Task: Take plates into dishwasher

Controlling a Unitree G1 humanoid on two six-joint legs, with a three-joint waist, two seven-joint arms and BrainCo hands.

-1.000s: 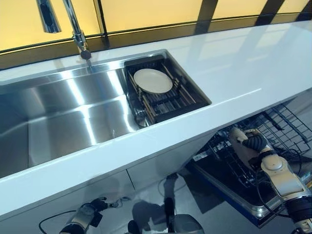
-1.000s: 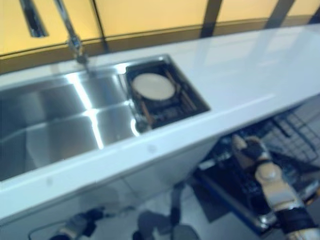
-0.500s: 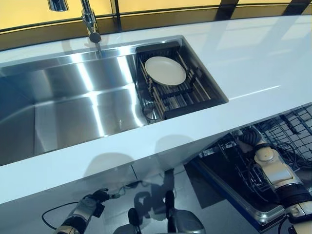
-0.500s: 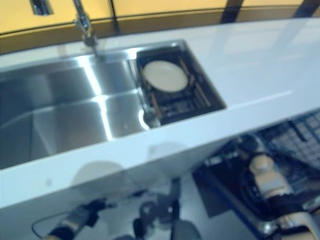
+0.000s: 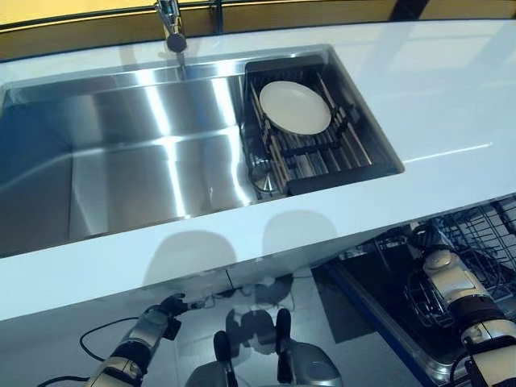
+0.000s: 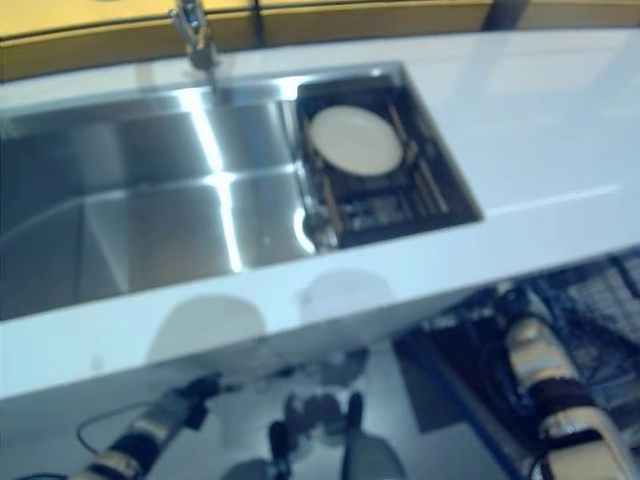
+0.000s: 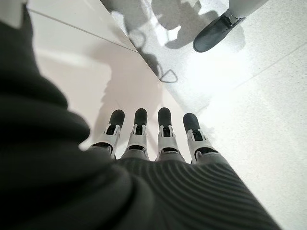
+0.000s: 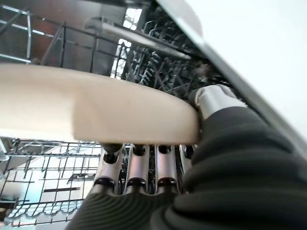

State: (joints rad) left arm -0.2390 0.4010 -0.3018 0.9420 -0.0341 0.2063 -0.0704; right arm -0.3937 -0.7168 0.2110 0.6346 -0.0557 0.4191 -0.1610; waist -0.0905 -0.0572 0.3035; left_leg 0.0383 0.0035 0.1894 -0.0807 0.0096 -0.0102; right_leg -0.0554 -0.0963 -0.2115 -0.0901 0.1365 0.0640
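Cream ceramic fills your right wrist view: the right hand [image 8: 144,177] grips a plate [image 8: 96,112], fingers [image 8: 136,170] curled under its rim and the thumb over the top at the edge. Past the plate you see the dark wire tines of the dishwasher rack [image 8: 43,172], close on all sides of the hand. In the head views the same arm sits at the lower right of the frame, under the overhanging edge of the white countertop [image 5: 451,97], with the hand tucked low among the rack wires; the held plate itself cannot be made out from up there.

Your left hand [image 7: 153,139] hangs low at the lower left of the head views, fingers straight and relaxed, holding nothing, above pale floor [image 7: 259,120]. Your own dark foot [image 7: 217,31] shows on that floor in the left wrist view.

Moving outward and up, a steel sink [image 5: 121,161] takes the upper left and centre of the head views, with a chrome tap [image 5: 171,24] at its back edge. At the sink's right end sits a dark slatted drying rack [image 5: 322,153]. A second plate [image 5: 295,107], round, cream and plain, lies flat on the slats in the rack's rear half. The countertop lip stands between this plate and the dishwasher rack below.
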